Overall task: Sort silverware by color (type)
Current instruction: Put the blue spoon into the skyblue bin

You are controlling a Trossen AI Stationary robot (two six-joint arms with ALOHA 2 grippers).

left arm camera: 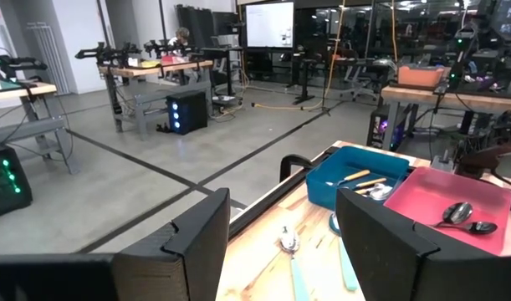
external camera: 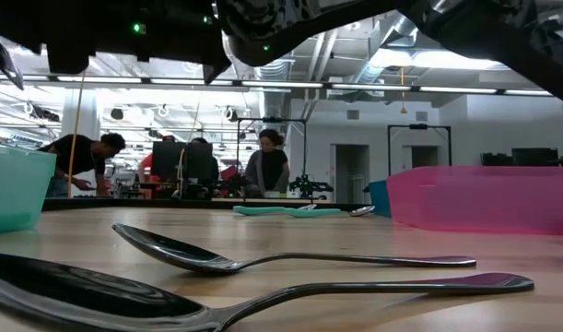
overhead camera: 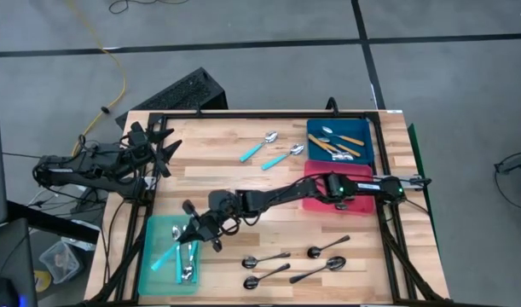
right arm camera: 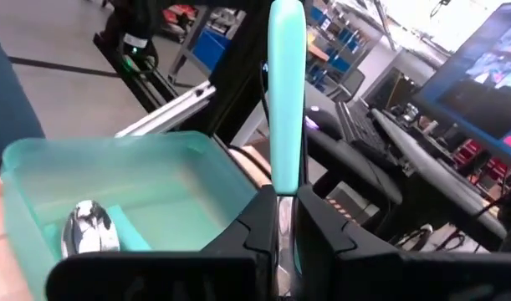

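Observation:
My right gripper [overhead camera: 192,232] reaches across the table to the teal bin [overhead camera: 154,275] at the near left corner and is shut on a teal-handled spoon [right arm camera: 286,84]. More spoons [overhead camera: 188,263] lie in that bin. Two teal-handled spoons [overhead camera: 260,147] lie flat on the wood at the far middle. Several all-dark metal spoons [overhead camera: 266,258] lie near the near edge. Orange-handled spoons [overhead camera: 338,145] sit in the blue bin [overhead camera: 367,136]. My left gripper [overhead camera: 162,145] waits open at the far left corner, touching nothing. My right gripper pinches the teal spoon between its two fingers [right arm camera: 318,221] at the lower end of the teal handle [right arm camera: 282,188], where it meets the metal neck. The handle [overhead camera: 164,258] sticks out past the fingertips, along them, over the teal bin. The bowl end is hidden behind the fingers.
A pink bin [overhead camera: 315,200] lies under my right arm, holding dark spoons [left arm camera: 460,213]. The dark spoons [external camera: 263,263] fill the near middle. Bare wood lies between the teal bin and the pink bin. People stand in the room beyond the table.

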